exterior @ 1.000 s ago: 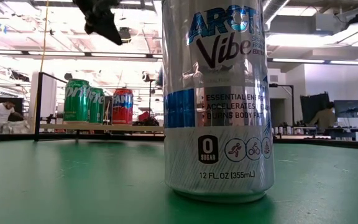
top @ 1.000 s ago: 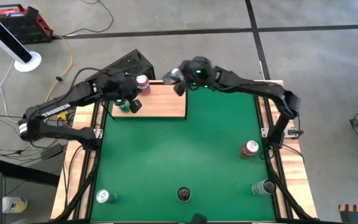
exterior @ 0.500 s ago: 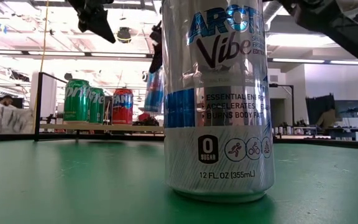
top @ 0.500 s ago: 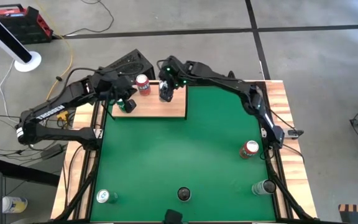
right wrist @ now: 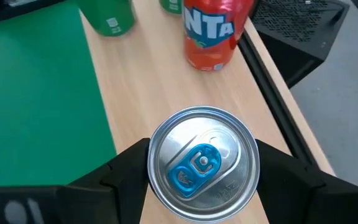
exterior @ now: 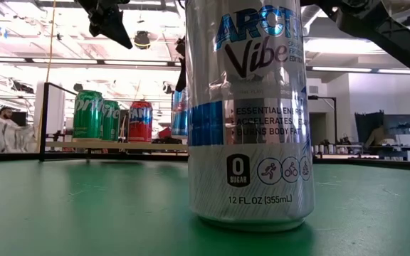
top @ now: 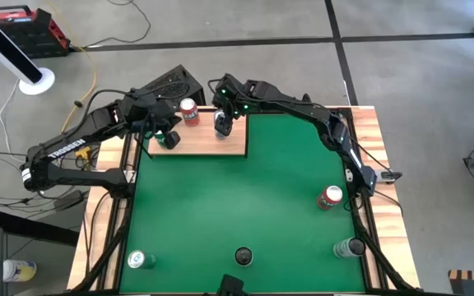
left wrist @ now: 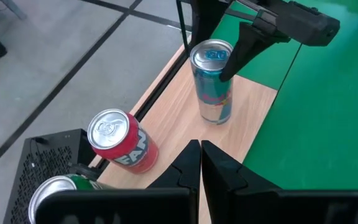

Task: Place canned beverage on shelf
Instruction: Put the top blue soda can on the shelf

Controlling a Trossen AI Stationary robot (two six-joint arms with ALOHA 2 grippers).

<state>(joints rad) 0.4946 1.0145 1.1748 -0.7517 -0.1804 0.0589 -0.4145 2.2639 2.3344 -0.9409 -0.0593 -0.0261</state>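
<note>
Seven cans [top: 224, 122], one shelf [top: 237, 141], two robot arms [top: 295, 107]

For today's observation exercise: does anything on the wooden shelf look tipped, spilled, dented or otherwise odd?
Nothing stands out. The blue can, red can and green cans stand upright on the shelf, with no spill showing; the right gripper flanks the blue can.

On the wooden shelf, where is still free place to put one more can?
The shelf is bare along its mat-side edge, below the cans. Its far edge is crowded: green cans, red Fanta can, and blue can in the right claw.
</note>
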